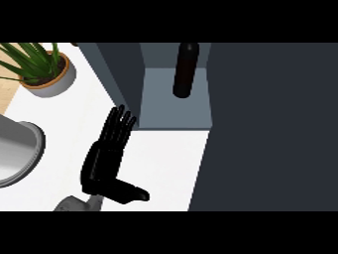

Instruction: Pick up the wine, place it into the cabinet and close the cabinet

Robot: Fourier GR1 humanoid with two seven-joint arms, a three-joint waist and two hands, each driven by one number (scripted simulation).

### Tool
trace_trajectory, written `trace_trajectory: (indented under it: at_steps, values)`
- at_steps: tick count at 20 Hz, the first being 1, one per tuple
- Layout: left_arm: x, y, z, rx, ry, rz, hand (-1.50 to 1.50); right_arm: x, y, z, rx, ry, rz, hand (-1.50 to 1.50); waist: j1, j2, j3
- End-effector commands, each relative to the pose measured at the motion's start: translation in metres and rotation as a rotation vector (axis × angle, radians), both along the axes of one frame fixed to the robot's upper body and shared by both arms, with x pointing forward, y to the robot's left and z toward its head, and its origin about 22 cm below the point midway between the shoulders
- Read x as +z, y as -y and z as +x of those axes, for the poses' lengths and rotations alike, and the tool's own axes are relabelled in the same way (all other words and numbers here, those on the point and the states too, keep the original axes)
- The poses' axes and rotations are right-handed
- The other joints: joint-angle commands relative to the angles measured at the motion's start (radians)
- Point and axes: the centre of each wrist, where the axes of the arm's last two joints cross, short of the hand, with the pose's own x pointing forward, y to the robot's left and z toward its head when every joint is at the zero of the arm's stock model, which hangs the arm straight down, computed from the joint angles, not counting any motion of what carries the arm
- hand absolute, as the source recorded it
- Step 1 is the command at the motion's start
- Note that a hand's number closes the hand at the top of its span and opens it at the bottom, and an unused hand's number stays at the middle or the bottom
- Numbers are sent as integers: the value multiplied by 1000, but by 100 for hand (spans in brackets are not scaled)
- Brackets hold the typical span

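Wine bottle (186, 69), dark and slim, stands upright inside the open cabinet (173, 101) on its pale shelf. Left hand (107, 156) hovers above the white counter (164, 163) with fingers straight, holding nothing. A potted plant (43, 69) sits upper left.

The bottle (186, 69) stands inside the cabinet (175, 106), toward the back of its floor; the door (274, 129) lies to the right of the opening; the left hand (109, 158) hovers above the counter (164, 168) just before the cabinet's left wall; a plant (43, 67) sits far left at the rear; a pot (7, 154) lies left of the hand.
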Motion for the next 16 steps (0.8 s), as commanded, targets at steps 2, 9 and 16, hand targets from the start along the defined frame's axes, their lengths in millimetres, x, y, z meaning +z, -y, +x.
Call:
trace_trajectory:
  at_steps: [2, 9, 16]
  values:
    - [7, -33, -7, 32, 33, 14, -150, 47, -3, -31, 183, -41, 104, -150, -6, 2, 0]
    - [12, -76, -11, 103, 84, 38, -150, 46, -10, -41, 445, -79, 32, 150, -13, 0, -1]
    - [35, -131, -20, 110, 94, 69, -150, 26, -21, -31, 444, -54, 24, 150, 6, 4, 0]
